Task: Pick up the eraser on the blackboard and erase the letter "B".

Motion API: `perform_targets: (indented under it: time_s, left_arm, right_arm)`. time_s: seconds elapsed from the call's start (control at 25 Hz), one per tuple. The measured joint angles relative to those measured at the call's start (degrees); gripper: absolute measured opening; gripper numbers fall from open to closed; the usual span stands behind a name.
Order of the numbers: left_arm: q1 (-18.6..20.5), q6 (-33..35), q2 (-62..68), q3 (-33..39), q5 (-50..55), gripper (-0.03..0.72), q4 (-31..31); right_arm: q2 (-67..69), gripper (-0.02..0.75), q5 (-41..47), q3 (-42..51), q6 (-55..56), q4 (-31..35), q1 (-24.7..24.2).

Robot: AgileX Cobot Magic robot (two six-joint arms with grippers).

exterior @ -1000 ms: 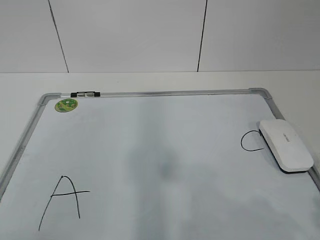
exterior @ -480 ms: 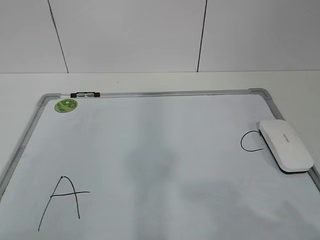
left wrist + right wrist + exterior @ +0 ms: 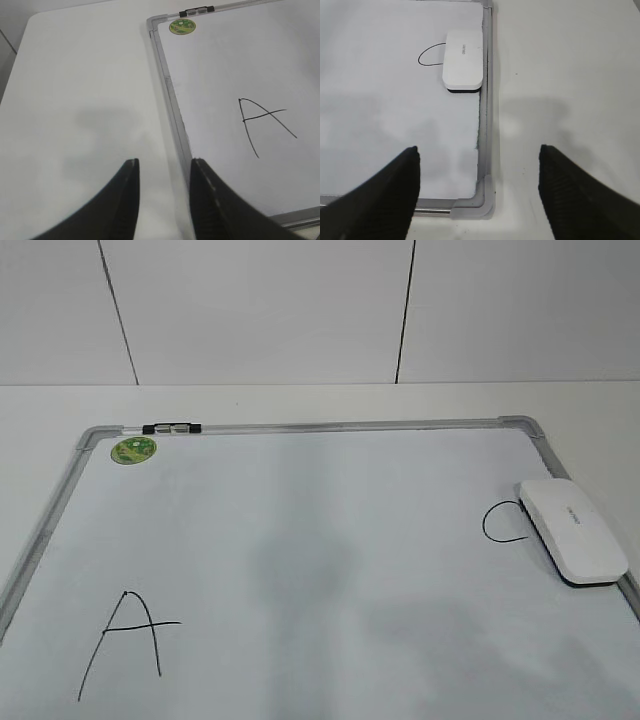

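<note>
The blackboard (image 3: 350, 426) is a white board with a grey frame, lying flat on the table. The white eraser (image 3: 572, 530) lies at its right edge, over part of a black "C" (image 3: 497, 522). A black "A" (image 3: 130, 640) is at the near left. No letter "B" shows in any view. In the right wrist view the eraser (image 3: 463, 60) lies ahead of my right gripper (image 3: 479, 155), which is wide open and empty above the board's near right corner. My left gripper (image 3: 162, 167) is open and empty over the board's left frame (image 3: 167, 85). Neither gripper shows in the exterior view.
A round green sticker (image 3: 133, 449) and a small black-and-clear clip (image 3: 170, 427) sit at the board's far left corner. The white table (image 3: 75, 100) extends left of the board and right of it (image 3: 560, 75). A white panelled wall stands behind.
</note>
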Motion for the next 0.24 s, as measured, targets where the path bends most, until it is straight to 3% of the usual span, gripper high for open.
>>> perform_targets:
  time_s: [0.24]
  left_arm:
    - [0.0, 0.0, 0.0, 0.0, 0.0, 0.244, 0.0]
  right_arm:
    - [0.0, 0.588, -0.22, 0.0, 0.04, 0.0, 0.0]
